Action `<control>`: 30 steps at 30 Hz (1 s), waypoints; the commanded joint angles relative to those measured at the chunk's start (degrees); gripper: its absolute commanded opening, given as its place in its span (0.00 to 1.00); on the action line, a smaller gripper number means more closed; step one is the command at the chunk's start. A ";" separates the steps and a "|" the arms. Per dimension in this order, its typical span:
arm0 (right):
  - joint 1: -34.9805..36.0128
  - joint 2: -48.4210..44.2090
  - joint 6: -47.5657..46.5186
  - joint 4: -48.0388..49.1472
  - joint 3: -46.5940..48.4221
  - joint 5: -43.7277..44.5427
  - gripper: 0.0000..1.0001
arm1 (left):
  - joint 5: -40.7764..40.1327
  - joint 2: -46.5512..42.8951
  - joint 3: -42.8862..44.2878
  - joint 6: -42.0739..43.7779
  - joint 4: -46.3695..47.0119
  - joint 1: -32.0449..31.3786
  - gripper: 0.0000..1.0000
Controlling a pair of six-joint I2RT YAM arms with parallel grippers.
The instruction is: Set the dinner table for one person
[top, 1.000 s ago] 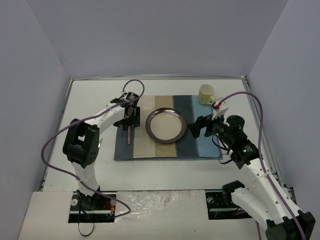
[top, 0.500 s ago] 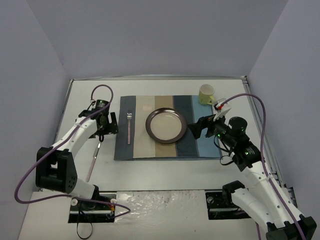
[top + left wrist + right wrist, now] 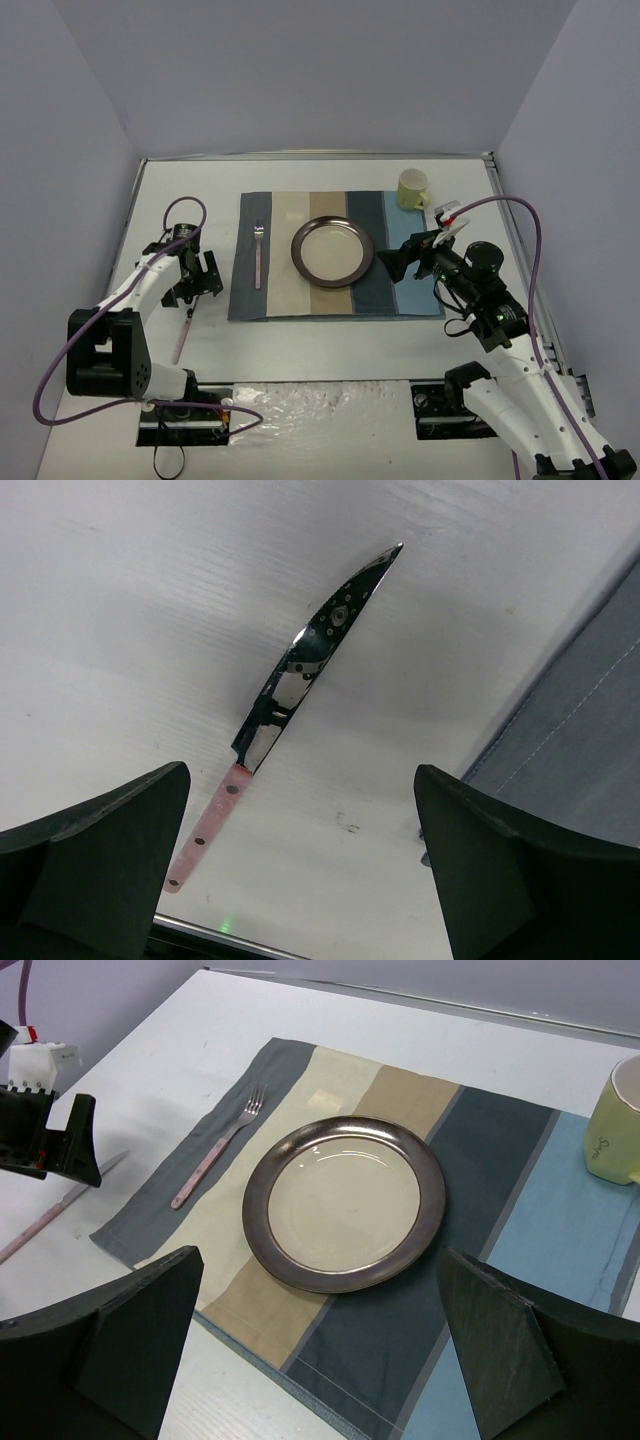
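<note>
Dinner table (image 3: 330, 340) bears one fork (image 3: 258, 257); one knife (image 3: 300, 670); one plate (image 3: 332, 250); one mug (image 3: 413, 188).

Plain lavender-grey wall panels (image 3: 320, 70) on three sides, under soft even light.

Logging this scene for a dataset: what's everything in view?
dinner table: 1, white, under everything
placemat: 1, striped blue and beige, table centre
plate: 1, brown rim, cream centre, middle of placemat
fork: 1, pink handle, on placemat left of plate
knife: 1, pink handle, bare table left of placemat
mug: 1, pale yellow, at placemat's far right corner
left gripper: 1, black, open, above knife
right gripper: 1, black, open, right of plate
</note>
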 commanded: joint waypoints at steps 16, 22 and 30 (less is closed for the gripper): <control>0.29 -2.89 0.41 3.55 -0.73 -0.17 1.00 | 5.20 10.49 1.45 3.47 -2.47 5.91 0.71; 0.29 -2.91 0.37 3.53 -0.70 0.08 1.00 | 8.07 13.52 1.81 3.31 -1.89 6.22 0.52; 0.29 -2.72 0.32 3.55 -0.62 0.27 1.00 | 9.57 15.77 4.66 1.60 -0.35 7.48 0.18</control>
